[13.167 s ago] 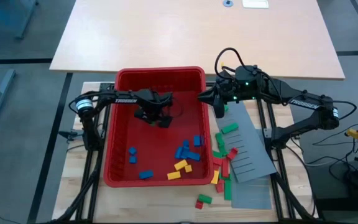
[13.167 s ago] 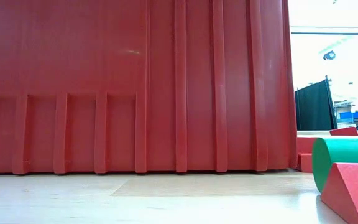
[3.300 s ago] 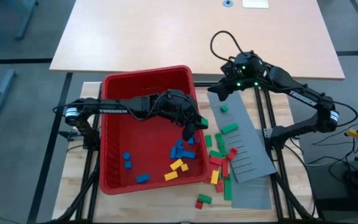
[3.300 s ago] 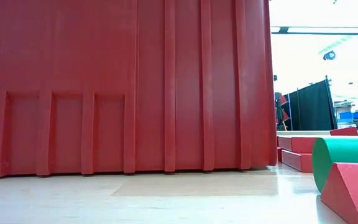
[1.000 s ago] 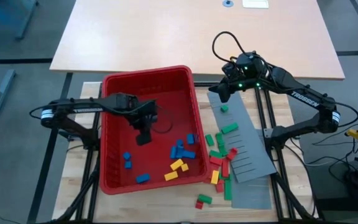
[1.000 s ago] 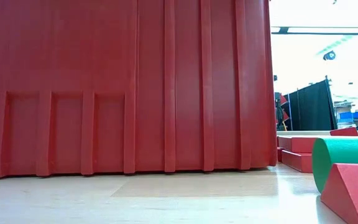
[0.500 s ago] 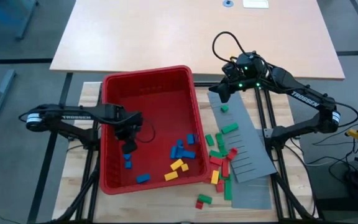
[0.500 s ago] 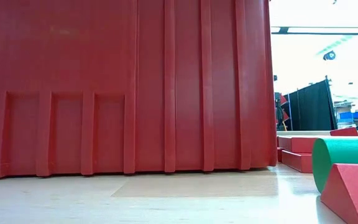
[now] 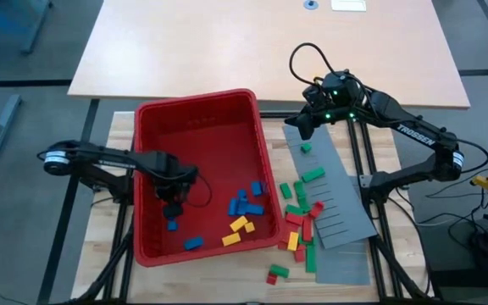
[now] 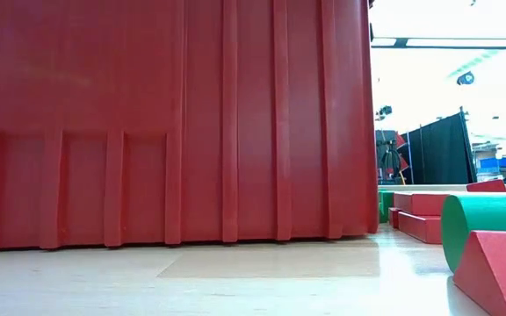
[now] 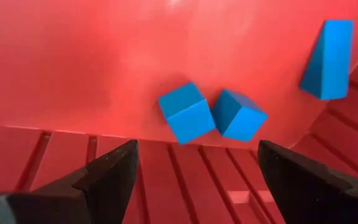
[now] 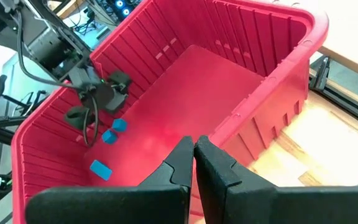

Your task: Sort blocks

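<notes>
Blue and yellow blocks (image 9: 244, 207) lie on the floor of the red bin (image 9: 227, 110). Red, green and yellow blocks (image 9: 299, 212) lie on the table and on the grey slotted panel (image 9: 337, 203) right of it. My left gripper (image 9: 172, 206) is low inside the bin near its left wall, open. Its fingers (image 11: 114, 177) stand either side of two blue blocks (image 11: 210, 117) lying just beyond the tips. My right gripper (image 9: 299, 129) hangs shut over the panel's far end, holding nothing (image 12: 193, 155). My left gripper: I cannot tell whether its fingers touch the bin's ribbed wall (image 11: 185, 180) or floor. They do not touch the blue blocks.
The large bin fills the table's left half (image 10: 165, 123). A green cylinder (image 10: 490, 224) and a red wedge (image 10: 499, 272) lie at the near right. More blocks (image 9: 278, 273) lie by the near edge. A big bare tabletop (image 9: 261, 42) stands beyond.
My left gripper has moved inside the bin toward the table's left and near edges, ending at the two blue blocks by the left wall. The bin has slid a little toward the table's left. My right arm has drawn back a little to the right, away from the bin.
</notes>
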`<state>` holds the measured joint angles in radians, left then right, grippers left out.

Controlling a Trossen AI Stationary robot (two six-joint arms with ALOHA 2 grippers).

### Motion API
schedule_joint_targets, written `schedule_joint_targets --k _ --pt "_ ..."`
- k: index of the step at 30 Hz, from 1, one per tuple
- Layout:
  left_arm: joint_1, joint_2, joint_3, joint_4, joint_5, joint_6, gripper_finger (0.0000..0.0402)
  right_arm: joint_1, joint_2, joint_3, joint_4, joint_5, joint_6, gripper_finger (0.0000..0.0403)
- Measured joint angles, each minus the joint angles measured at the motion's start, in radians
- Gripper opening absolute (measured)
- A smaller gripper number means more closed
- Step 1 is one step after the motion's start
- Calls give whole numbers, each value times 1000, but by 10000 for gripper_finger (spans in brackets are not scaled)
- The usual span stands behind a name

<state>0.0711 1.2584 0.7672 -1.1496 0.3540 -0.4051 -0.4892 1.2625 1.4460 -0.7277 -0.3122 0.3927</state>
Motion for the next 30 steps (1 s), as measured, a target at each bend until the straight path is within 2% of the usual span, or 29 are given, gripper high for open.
schedule_joint_targets --k 14,19,30 --pt "-46 189 -2 26 3 80 313 0 0 0 0 1 7 0" --pt "-46 255 -2 74 5 45 313 0 0 0 0 1 8 0" --pt "-46 381 -4 69 5 -27 312 0 0 0 0 0 8 0"
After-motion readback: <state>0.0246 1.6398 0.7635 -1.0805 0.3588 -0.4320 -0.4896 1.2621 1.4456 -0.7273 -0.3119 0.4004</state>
